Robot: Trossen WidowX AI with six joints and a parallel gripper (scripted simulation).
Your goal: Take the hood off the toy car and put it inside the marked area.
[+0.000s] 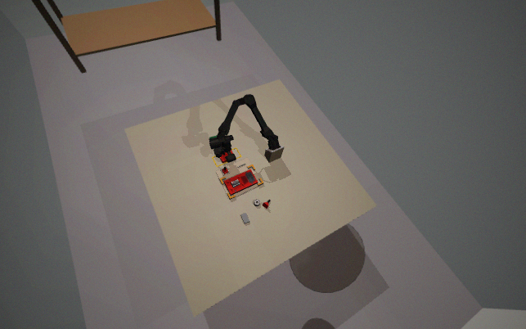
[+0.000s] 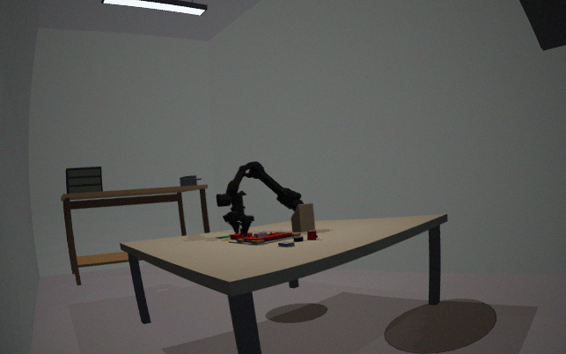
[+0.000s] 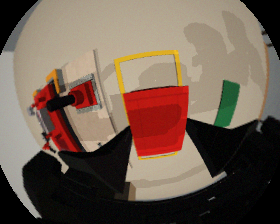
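The red hood [image 1: 224, 159] [image 2: 235, 237] [image 3: 156, 107] lies low over the near part of the yellow marked outline [image 1: 240, 153] [image 3: 146, 54] in the wrist view. The outline's far part shows bare, and its right line passes out of sight at the hood. My gripper [image 1: 224, 155] [image 2: 240, 233] [image 3: 157, 124] points down with its fingers wide, one at each side of the hood. The fingers are open and very close to its edges; whether they still touch it cannot be told. The red toy car [image 1: 245, 180] [image 2: 276, 238] [image 3: 58, 130] sits beside the marked area without its hood.
A small red piece with a black peg [image 1: 225, 170] [image 3: 85, 95] stands between car and area. A green strip [image 3: 227, 104] lies on the other side. A wheel [image 1: 257, 200], a grey block [image 1: 245, 218] and another red piece [image 1: 266, 205] lie beyond the car.
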